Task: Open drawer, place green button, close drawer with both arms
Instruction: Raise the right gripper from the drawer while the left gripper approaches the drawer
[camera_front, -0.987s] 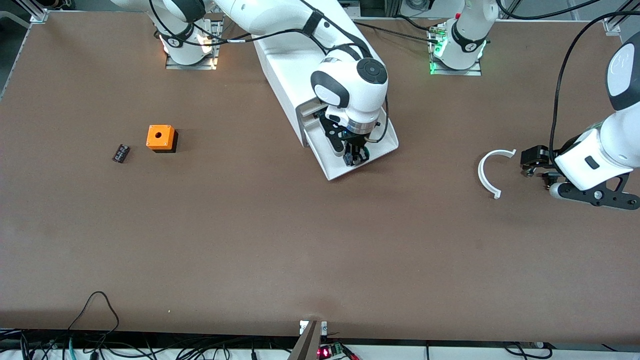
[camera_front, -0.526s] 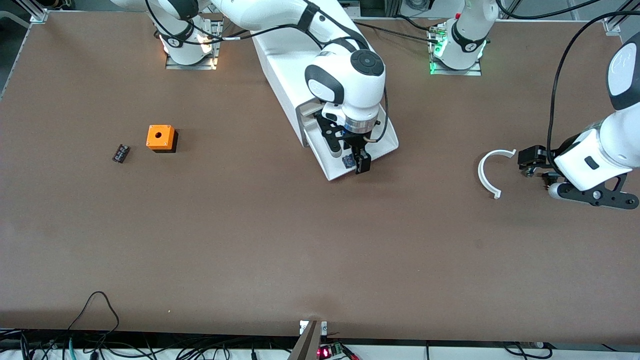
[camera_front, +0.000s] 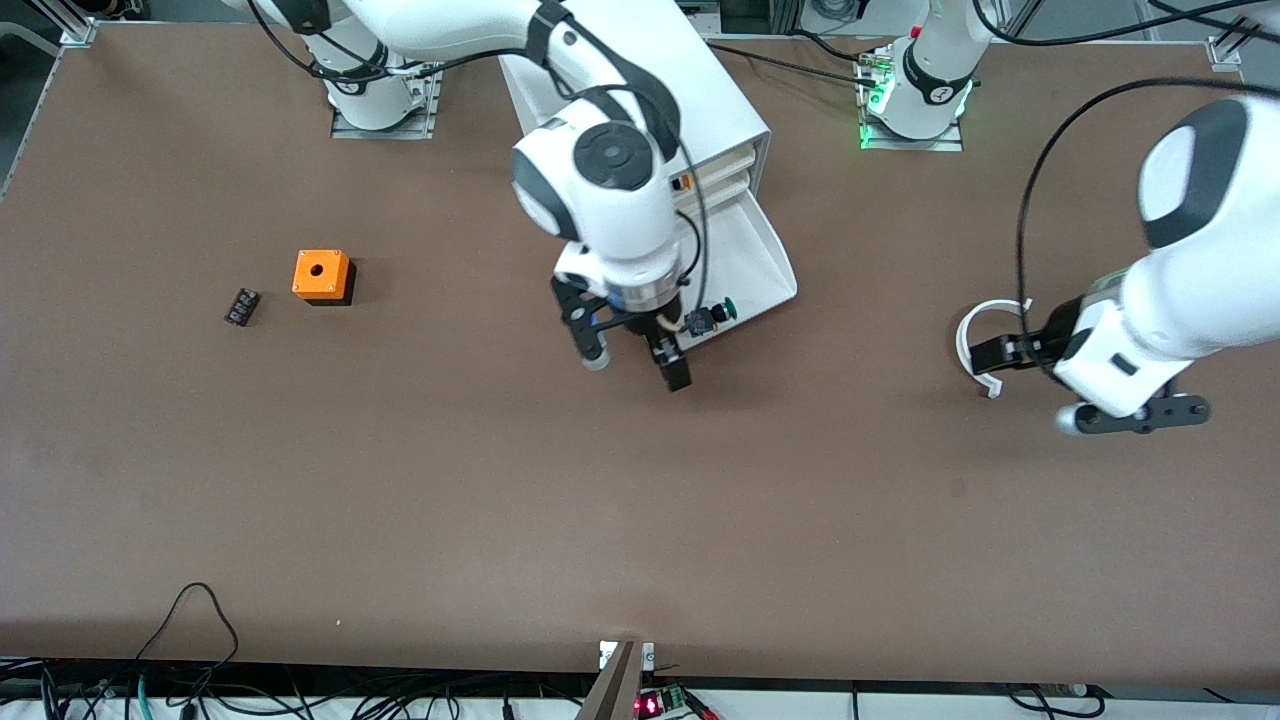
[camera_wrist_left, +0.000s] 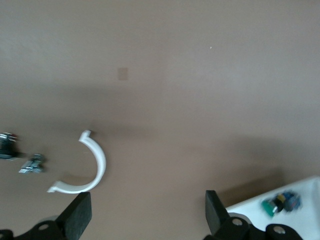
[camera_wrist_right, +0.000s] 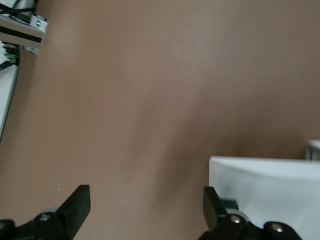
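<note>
The drawer (camera_front: 752, 252) stands pulled out of the white cabinet (camera_front: 700, 90). The green-capped button (camera_front: 716, 315) lies in it close to its front edge, free of any gripper. My right gripper (camera_front: 636, 366) hangs open and empty over the bare table just off the drawer's front corner; its wrist view shows the drawer's white edge (camera_wrist_right: 270, 185) beside my right gripper (camera_wrist_right: 145, 210). My left gripper (camera_front: 1005, 352) is open and empty over the table by a white half ring (camera_front: 968, 345). Past my left gripper (camera_wrist_left: 147, 215), the left wrist view shows the button (camera_wrist_left: 272, 205) in the drawer (camera_wrist_left: 307, 212).
An orange box with a hole (camera_front: 322, 275) and a small black part (camera_front: 241, 306) sit toward the right arm's end. The white half ring (camera_wrist_left: 90, 165) and small metal parts (camera_wrist_left: 30, 164) lie toward the left arm's end.
My right gripper opened, left the button in the drawer, and drew up and away from the tray. My left arm shifted toward the half ring and the drawer.
</note>
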